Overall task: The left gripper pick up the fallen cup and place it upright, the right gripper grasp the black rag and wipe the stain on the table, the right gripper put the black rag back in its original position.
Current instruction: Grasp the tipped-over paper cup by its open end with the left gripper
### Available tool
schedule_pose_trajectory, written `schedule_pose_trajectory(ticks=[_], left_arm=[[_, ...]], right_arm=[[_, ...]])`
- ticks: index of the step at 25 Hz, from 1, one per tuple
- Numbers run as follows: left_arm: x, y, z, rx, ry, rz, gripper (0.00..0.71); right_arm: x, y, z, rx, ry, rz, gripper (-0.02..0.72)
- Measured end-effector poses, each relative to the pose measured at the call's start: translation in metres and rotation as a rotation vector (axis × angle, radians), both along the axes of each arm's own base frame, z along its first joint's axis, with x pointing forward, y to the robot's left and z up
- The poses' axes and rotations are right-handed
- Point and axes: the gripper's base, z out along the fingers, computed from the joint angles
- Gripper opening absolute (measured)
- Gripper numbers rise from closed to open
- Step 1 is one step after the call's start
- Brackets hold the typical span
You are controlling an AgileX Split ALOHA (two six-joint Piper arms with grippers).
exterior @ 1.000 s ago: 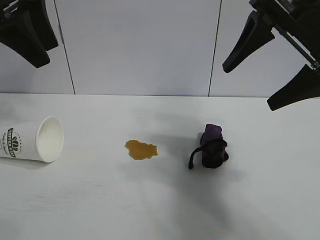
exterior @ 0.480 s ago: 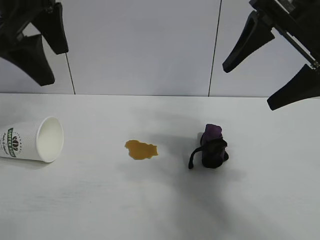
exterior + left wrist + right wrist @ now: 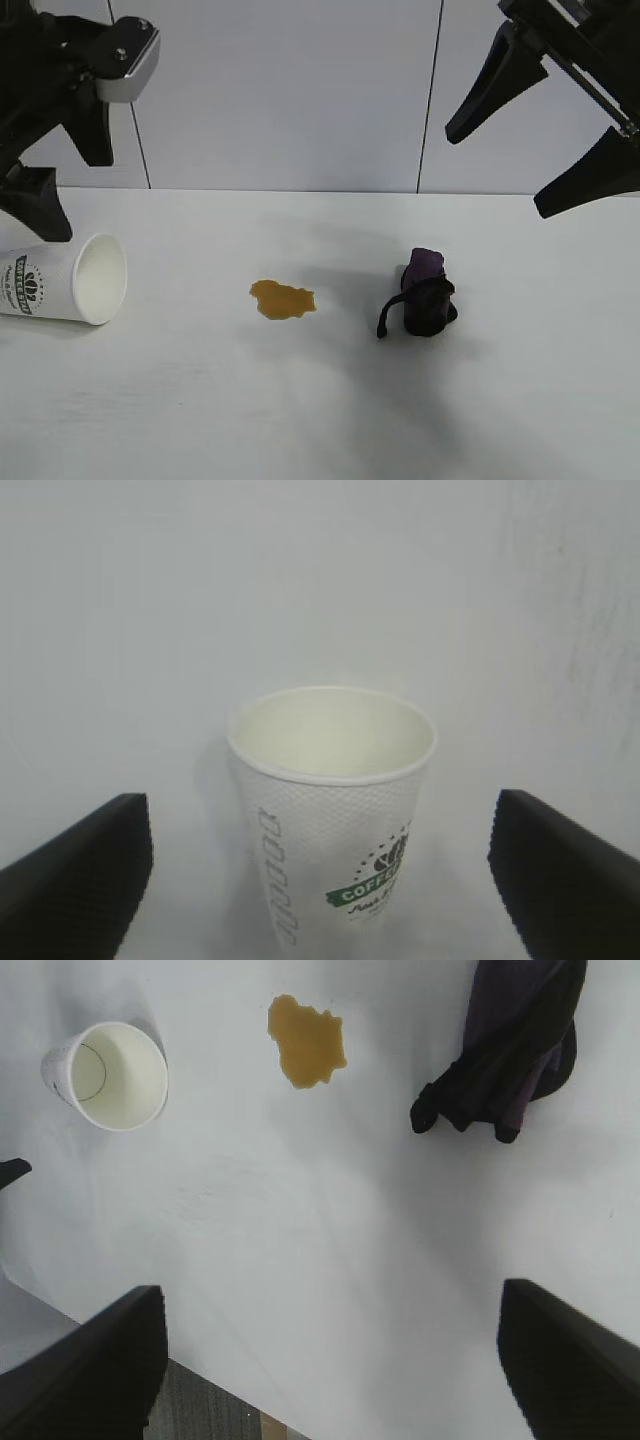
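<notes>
A: Cup [image 3: 62, 278] on its side at the left end of the white table [image 3: 200, 420], mouth turned toward the middle, green logo on the wall facing the camera. Nothing grips it.

B: And the left gripper [image 3: 50, 190]?

A: Just above and behind the cup's closed end. Its fingers [image 3: 40, 205] are spread wide with nothing between them. One tip hangs close over the cup's base; I cannot tell whether it touches. In the left wrist view the two dark tips sit at either side of the cup [image 3: 335, 820], well clear of its wall, and the white inside of the mouth shows plainly.

B: Stain?

A: The stain [image 3: 282, 299] is a flat amber puddle with a ragged edge, near the middle of the table, between the cup and the rag. It is apart from both.

B: Where is the rag?

A: The black rag [image 3: 425, 297] lies bunched up to the right of the stain, with a purple patch at its top and a dark strap curling down to the table on its left side. Nothing touches it.

B: Right arm?

A: The right gripper [image 3: 545, 160] hangs high at the upper right, well above the rag. Its fingers [image 3: 490, 85] are parted wide and empty. Its wrist view looks down on the cup [image 3: 108, 1074], the stain [image 3: 308, 1042] and the rag [image 3: 510, 1050], with both finger tips at the lower corners.
</notes>
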Motion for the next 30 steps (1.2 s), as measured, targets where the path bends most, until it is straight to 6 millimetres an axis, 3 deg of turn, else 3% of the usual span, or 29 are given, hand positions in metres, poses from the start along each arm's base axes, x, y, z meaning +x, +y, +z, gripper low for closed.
schedule_pose_trajectory(ticks=[8,30], left_arm=[[0.011,0.003,-0.039,0.106,0.059,-0.040,0.657],[0.027,0.004,-0.088,0.197,0.059,-0.110,0.657]], right_arm=[[0.000,0.000,0.000,0.000,-0.001,0.000,0.622],[0.000,-0.001,-0.001,-0.015,-0.004,0.003,0.622]])
